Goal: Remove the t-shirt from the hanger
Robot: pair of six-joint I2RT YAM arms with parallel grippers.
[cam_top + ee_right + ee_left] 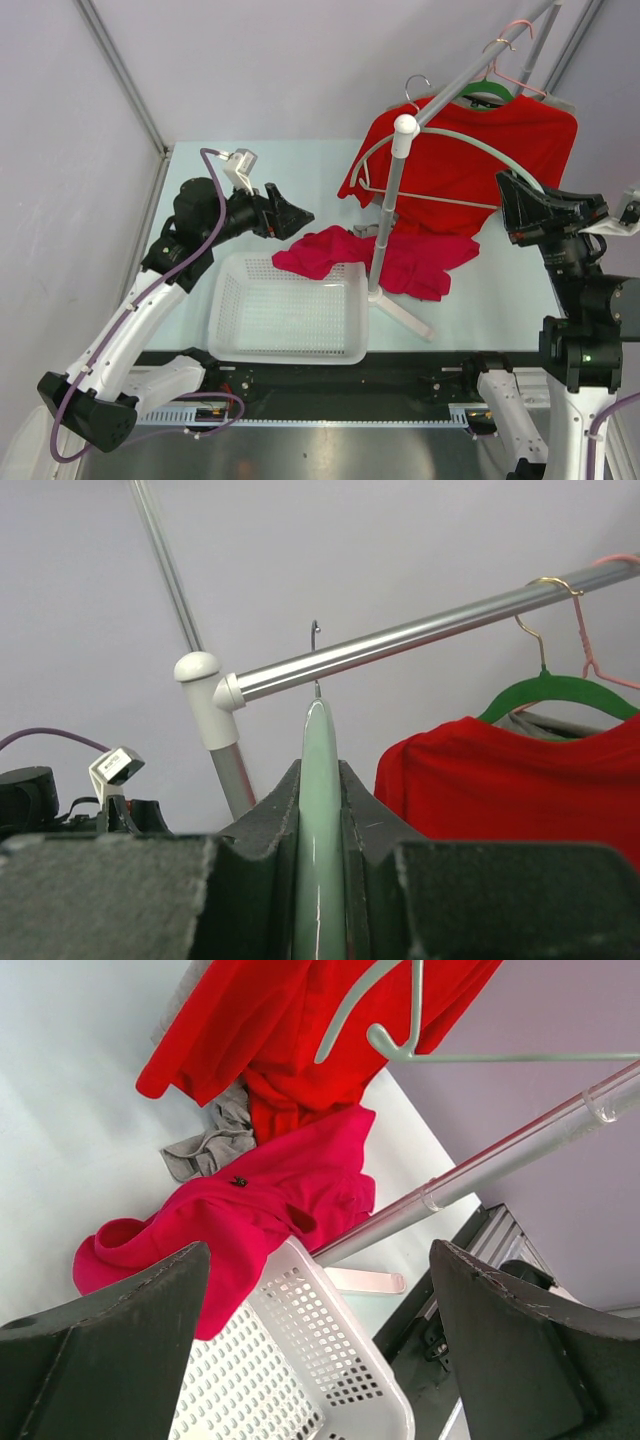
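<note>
T-shirt (400, 262) is already off the hanger (320, 810). It lies crumpled on the desk (200, 170), w/ its left end draped over the far right corner of the white basket (235, 340). Its long axis runs roughly left-right, passing just behind the rack upright (385, 230).

Hanger is bare, w/ no cloth on either arm or the lower bar. R gripper (512, 205) is clamped narrow on one end of it; the wrist view shows the plastic edge-on between the two fingers. Hook sits up by the rail (470, 75), but can't tell if it's actually hooked on.

L gripper (295, 215) is wide open, holding nothing. It hovers above the basket's far edge, pointing at the shirt, which lies just below and to its right. L arm is clearly the nearer one to the cloth, and R is busy w/ the hanger.

Judgement: removal looks done. What's left is probably parking the hanger and/or tidying the shirt.
</note>
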